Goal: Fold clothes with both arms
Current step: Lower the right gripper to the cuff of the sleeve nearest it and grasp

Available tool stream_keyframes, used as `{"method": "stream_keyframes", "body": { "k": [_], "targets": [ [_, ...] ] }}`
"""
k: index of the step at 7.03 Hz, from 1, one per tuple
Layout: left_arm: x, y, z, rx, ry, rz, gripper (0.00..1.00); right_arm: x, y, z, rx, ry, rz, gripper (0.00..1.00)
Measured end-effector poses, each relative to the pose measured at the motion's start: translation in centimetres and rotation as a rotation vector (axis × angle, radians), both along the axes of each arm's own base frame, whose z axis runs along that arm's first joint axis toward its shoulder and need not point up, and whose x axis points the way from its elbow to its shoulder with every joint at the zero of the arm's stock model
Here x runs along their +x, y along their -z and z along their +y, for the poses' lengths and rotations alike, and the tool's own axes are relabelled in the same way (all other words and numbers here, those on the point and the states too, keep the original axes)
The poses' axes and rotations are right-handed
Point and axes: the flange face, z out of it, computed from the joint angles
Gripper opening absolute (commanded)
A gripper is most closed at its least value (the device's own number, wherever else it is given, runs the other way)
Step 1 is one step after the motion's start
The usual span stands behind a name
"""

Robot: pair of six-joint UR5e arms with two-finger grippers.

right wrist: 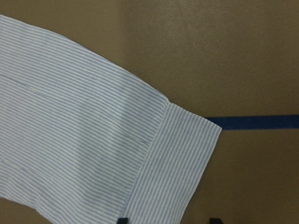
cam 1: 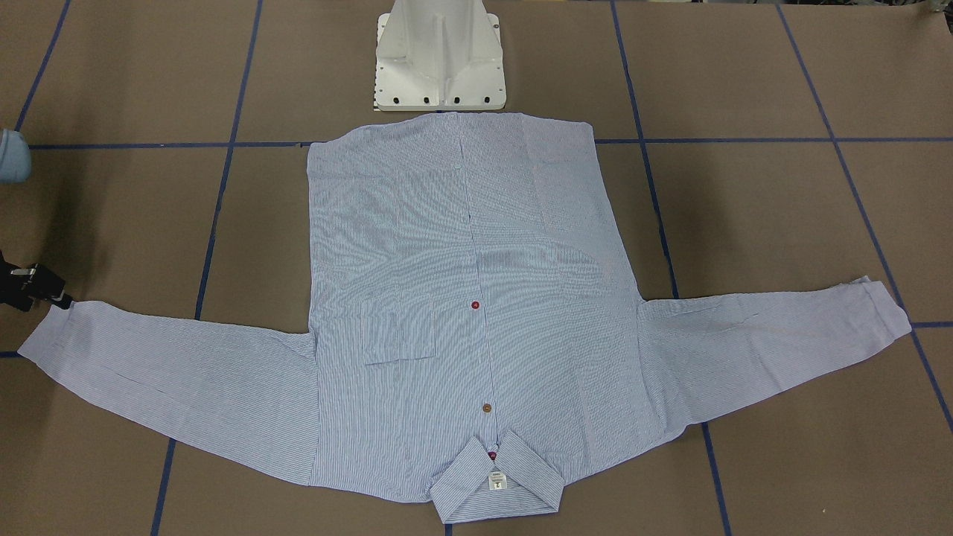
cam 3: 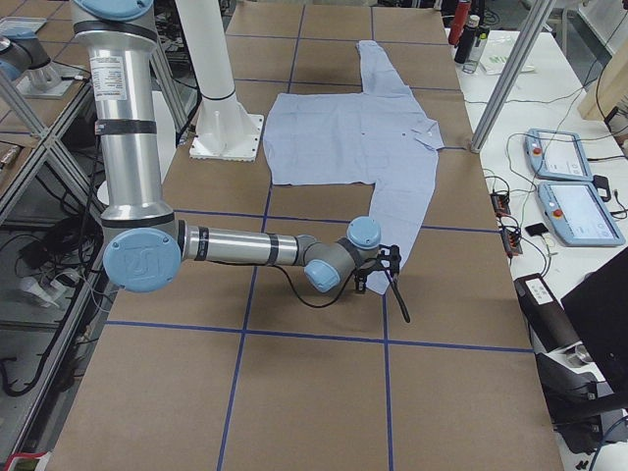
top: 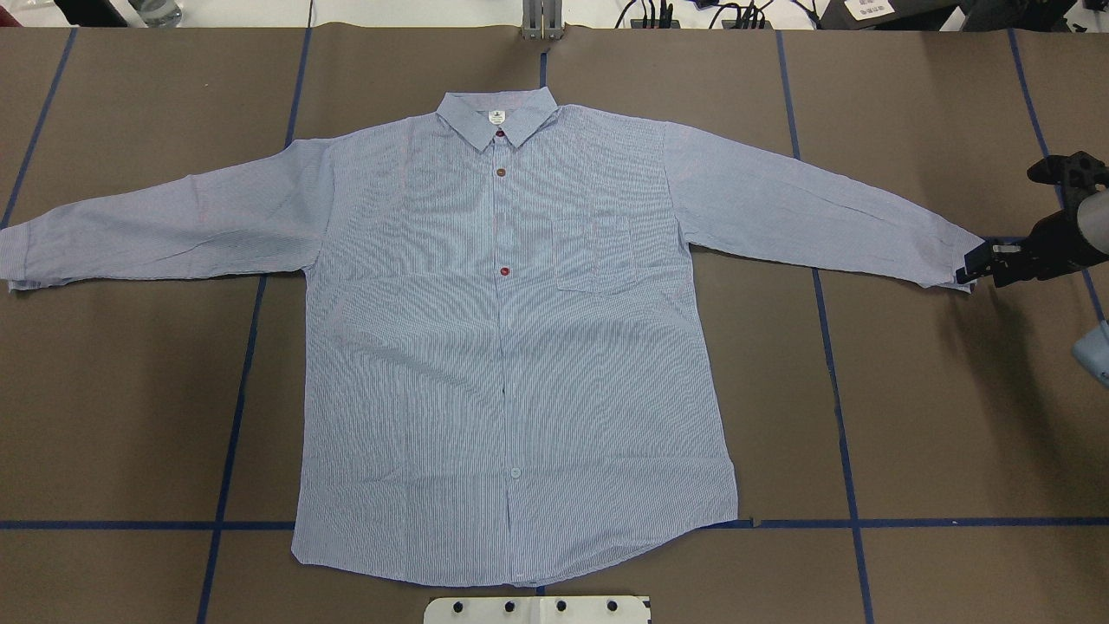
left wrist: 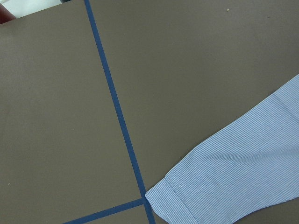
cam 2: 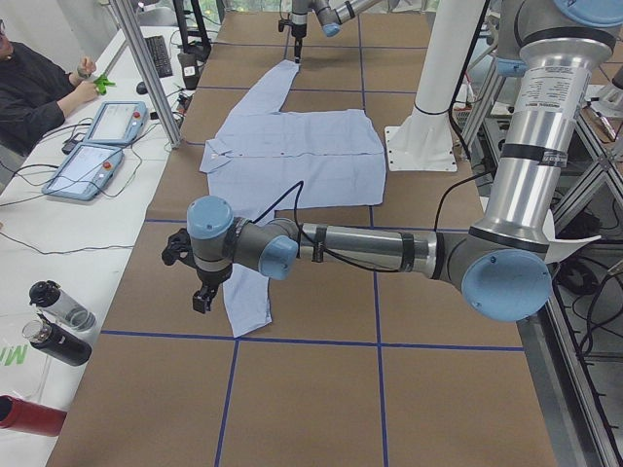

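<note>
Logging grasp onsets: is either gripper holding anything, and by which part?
Nothing is held. The right gripper is open at one cuff of the shirt; the left gripper hangs beside the other cuff.

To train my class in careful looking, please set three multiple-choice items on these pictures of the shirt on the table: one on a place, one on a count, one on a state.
1. Where does the collar of the light blue-and-white striped button-up shirt lie relative to the white robot pedestal?
A. At the shirt's edge nearest it
B. At the shirt's edge farthest from it
C. Tucked under the shirt's body

2. How many red round buttons show down the shirt's front?
A. One
B. Two
C. Four

3. How do the two long sleeves lie?
A. Spread flat outward
B. Crossed over the chest
C. Rolled to the elbow

Answers: 1 B, the collar sits at the end opposite the pedestal. 2 B, two red ones show, with a brown button between them. 3 A, both sleeves stretch sideways, unfolded.
</note>
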Motion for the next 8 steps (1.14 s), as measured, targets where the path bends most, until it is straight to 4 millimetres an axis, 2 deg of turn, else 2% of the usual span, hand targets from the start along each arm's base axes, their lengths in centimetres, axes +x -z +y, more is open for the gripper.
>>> {"method": "stream_keyframes", "body": {
  "k": [3, 4, 5, 6, 7, 8],
  "targets": [
    [0.00, -0.02, 0.01, 0.000, 0.000, 0.000, 0.99, -0.72, 0.01, 0.14, -0.001, 0.013, 0.001, 0.58],
    [0.00, -0.02, 0.01, 0.000, 0.000, 0.000, 0.99, -1.01, -0.06, 0.25, -0.001, 0.018, 0.002, 0.52],
    [0.00, -0.02, 0.01, 0.000, 0.000, 0.000, 0.99, -1.13, -0.08, 0.30, -0.002, 0.020, 0.002, 0.51],
    [0.00, -0.02, 0.01, 0.000, 0.000, 0.000, 0.99, -1.14, -0.18, 0.34, -0.003, 0.021, 0.003, 0.44],
    [0.00, -0.05, 0.01, -0.001, 0.000, 0.000, 0.99, -1.14, -0.33, 0.42, -0.006, 0.022, 0.004, 0.26],
    [0.00, -0.06, 0.01, -0.001, 0.000, 0.000, 0.99, -1.06, -0.41, 0.44, -0.008, 0.021, 0.004, 0.01]
  ]
}}
